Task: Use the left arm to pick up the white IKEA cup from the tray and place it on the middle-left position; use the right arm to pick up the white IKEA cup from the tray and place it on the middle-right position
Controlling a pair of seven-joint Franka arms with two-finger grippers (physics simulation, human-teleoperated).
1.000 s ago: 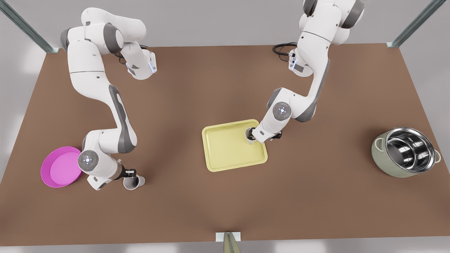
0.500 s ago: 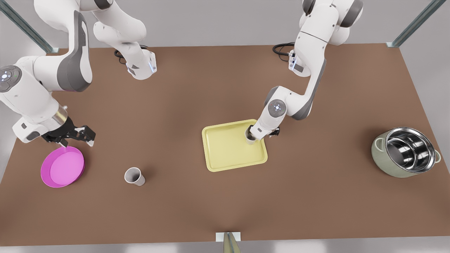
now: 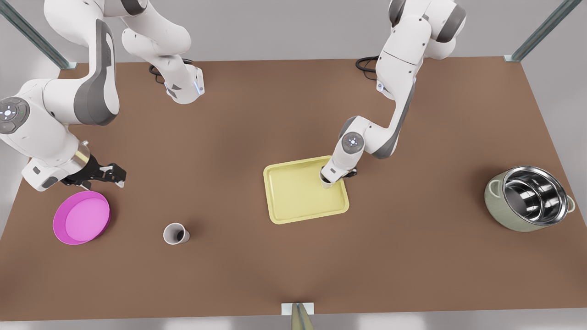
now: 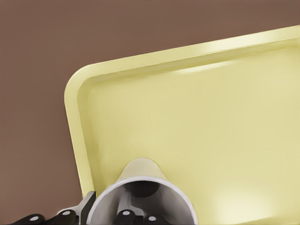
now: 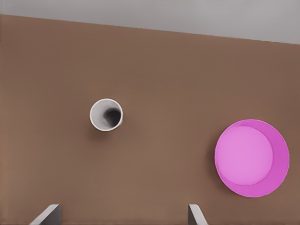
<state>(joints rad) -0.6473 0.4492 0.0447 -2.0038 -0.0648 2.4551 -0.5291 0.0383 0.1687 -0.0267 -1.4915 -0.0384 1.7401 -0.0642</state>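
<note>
Currently the left gripper (image 3: 326, 179) is lowered onto the back right corner of the tray (image 3: 293, 201), as seen in the front view, and is clamped on a white cup (image 3: 326, 183). In the left wrist view one finger (image 4: 125, 216) sits inside the cup (image 4: 140, 201) and the other finger (image 4: 86, 208) sits against its outer wall, so the rim is pinched between them. This cup stands on the tray (image 4: 187, 122) floor close to the rim corner.

The right gripper (image 3: 110, 174) hangs above the desk (image 3: 293, 114) at the front view's left, just behind the magenta dish (image 3: 81, 217). Its fingers are spread wide and hold nothing; the fingertips (image 5: 47, 214) frame bare desk surface in the right wrist view.

A second white cup (image 3: 175, 233) stands upright on the desk between the magenta dish and the tray, apart from both. The right wrist view shows this second cup (image 5: 106, 115) from above, mouth up, with the dish (image 5: 251, 158) to one side of it.

A steel pot (image 3: 529, 198) in a pale green shell stands upright on the desk at the front view's far right, well apart from the tray
</note>
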